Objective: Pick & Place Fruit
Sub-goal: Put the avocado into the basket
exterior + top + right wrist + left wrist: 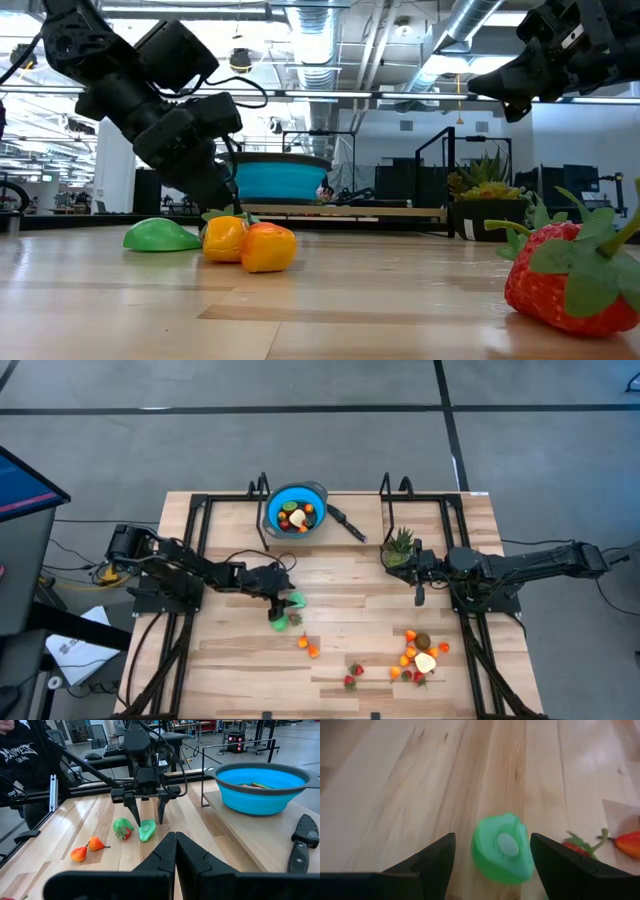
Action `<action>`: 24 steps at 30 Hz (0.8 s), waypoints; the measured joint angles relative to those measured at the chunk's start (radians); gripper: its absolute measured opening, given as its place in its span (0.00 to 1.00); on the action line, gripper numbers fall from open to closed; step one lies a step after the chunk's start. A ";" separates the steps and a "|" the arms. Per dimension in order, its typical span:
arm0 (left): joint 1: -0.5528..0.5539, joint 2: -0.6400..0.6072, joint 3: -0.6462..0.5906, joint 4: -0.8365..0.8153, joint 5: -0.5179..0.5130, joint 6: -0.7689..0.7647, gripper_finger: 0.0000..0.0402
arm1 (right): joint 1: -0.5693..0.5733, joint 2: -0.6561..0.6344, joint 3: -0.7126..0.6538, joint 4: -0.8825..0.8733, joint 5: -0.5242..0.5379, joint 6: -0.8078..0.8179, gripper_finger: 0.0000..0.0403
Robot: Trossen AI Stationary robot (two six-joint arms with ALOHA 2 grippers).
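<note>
Left hand (291, 600), fingers spread, hovers over a green fruit half (502, 848) at frame centre; right hand (419, 598) pressed together.

High view: straight down over the whole tabletop (330, 650) and both arms. Low view: level with the board, close behind a strawberry (565, 275), facing the room. Left wrist view: close above a green fruit piece (502, 847). Right wrist view: across the board toward the left claw (148, 815), sharing that piece.
</note>
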 joint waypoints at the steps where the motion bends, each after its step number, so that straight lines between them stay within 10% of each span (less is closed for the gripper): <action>1: 0.000 0.000 0.000 -0.009 -0.003 -0.011 0.62 | 0.000 0.000 0.000 0.000 0.000 0.000 0.00; 24: 0.000 0.063 0.001 0.005 -0.033 -0.068 0.62 | 0.000 0.000 0.000 -0.001 0.000 0.000 0.00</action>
